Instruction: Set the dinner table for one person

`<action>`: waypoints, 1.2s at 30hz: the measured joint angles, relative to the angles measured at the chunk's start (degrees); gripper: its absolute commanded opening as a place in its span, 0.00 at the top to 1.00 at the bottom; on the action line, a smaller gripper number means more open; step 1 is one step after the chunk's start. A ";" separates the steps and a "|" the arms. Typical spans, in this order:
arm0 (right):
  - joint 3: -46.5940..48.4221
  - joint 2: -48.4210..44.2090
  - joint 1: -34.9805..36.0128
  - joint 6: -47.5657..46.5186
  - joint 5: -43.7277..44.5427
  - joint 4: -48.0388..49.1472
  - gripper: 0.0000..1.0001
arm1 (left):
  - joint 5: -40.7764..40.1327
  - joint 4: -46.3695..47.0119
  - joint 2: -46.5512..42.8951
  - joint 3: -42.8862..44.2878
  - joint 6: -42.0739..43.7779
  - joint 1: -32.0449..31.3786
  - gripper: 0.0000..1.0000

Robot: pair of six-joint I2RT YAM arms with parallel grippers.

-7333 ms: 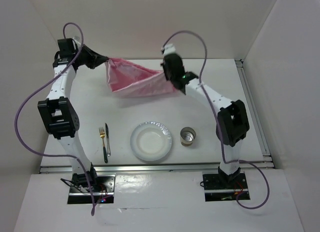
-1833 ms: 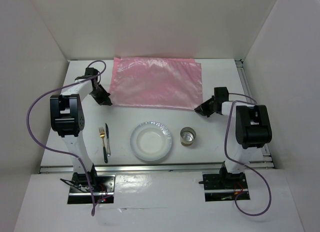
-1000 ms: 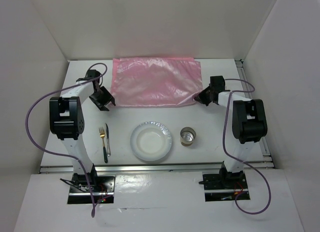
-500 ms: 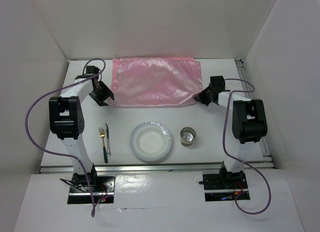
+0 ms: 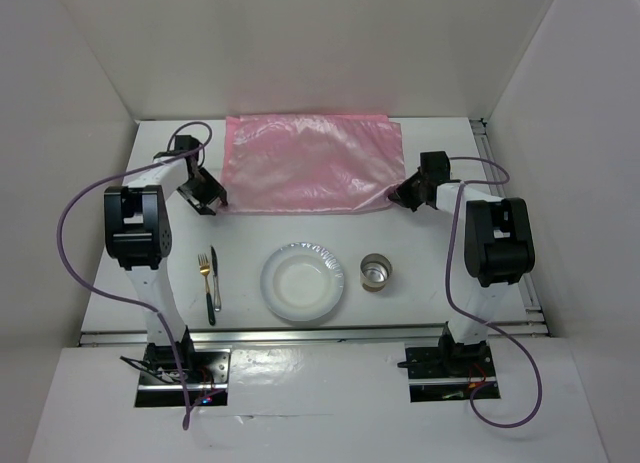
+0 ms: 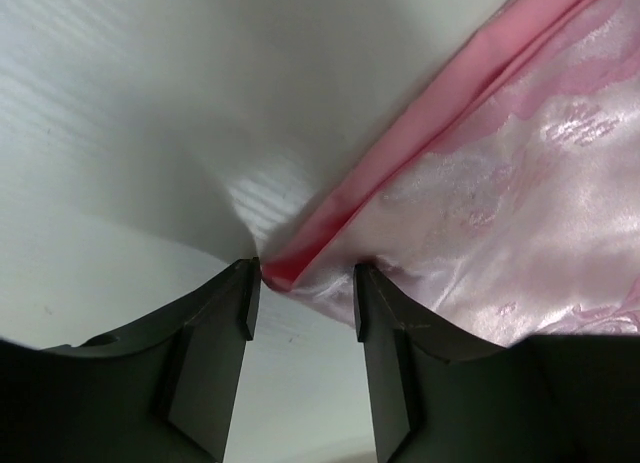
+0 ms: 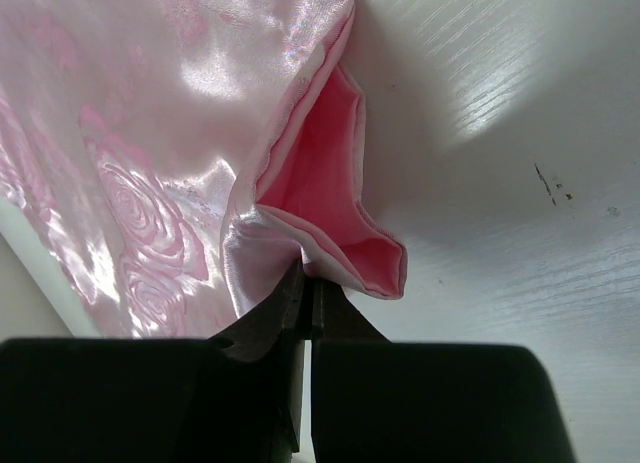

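A shiny pink cloth mat [image 5: 310,163] lies spread flat on the far half of the white dinner table [image 5: 450,153]. My left gripper [image 5: 210,201] is low at the mat's near-left corner. In the left wrist view that gripper [image 6: 305,283] is open, and the folded corner of the mat [image 6: 480,213] lies just between its fingertips. My right gripper [image 5: 397,196] is at the near-right corner. The right wrist view shows this gripper [image 7: 308,283] shut on a pinched, curled-up bit of the mat [image 7: 200,133].
A white plate [image 5: 270,283] sits near the front middle, with a small metal cup [image 5: 377,272] to its right. A gold fork [image 5: 205,271] and a dark-handled knife [image 5: 215,283] lie to its left. Metal rails run along the table's front and right edges.
My left gripper has come down to the mat's near-left corner, and its jaws have opened partway. The right gripper keeps hold of its corner and has moved down and across.
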 measured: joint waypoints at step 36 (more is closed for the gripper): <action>36.54 -19.06 -2.21 -14.12 -4.42 -12.81 1.00 | 15.43 -6.21 -33.53 28.65 -1.55 8.85 1.00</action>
